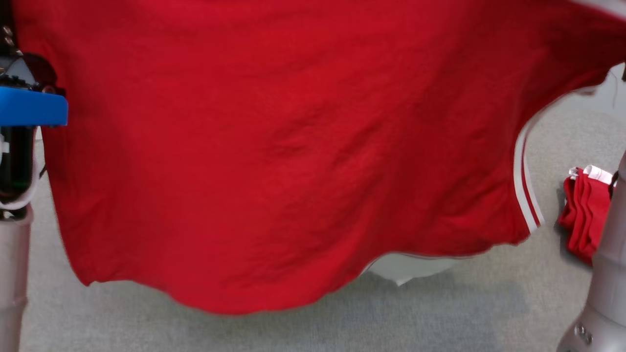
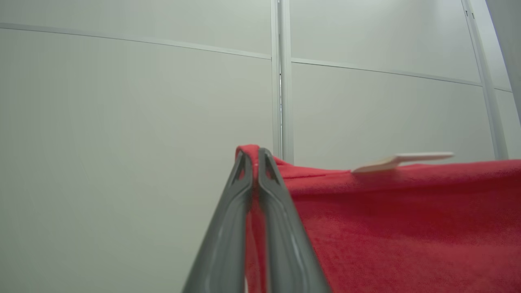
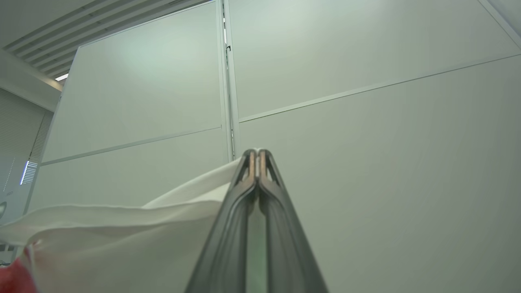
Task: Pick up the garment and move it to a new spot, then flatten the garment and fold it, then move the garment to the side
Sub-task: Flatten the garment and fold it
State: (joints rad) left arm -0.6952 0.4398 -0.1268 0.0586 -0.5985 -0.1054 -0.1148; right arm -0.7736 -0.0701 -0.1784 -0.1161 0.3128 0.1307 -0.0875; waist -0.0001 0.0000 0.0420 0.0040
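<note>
Head view: the red garment (image 1: pixel 293 146) is hanging spread above the grey surface (image 1: pixel 293 332), left jaws and right jaws each pinching its top edge; lowering it evenly and taut is looking wisest.

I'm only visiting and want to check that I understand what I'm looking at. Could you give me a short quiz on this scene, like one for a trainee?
1. True or false: the red garment lies flat on the gray surface.
2. What is pinched between the fingers of the left gripper? A. the garment's red edge; B. a blue box; C. nothing at all.
3. Fill in: the part of the garment that the right gripper pinches is ____ in colour.

Key: 1 false, it hangs spread in the air between the two grippers; 2 A; 3 white.
</note>
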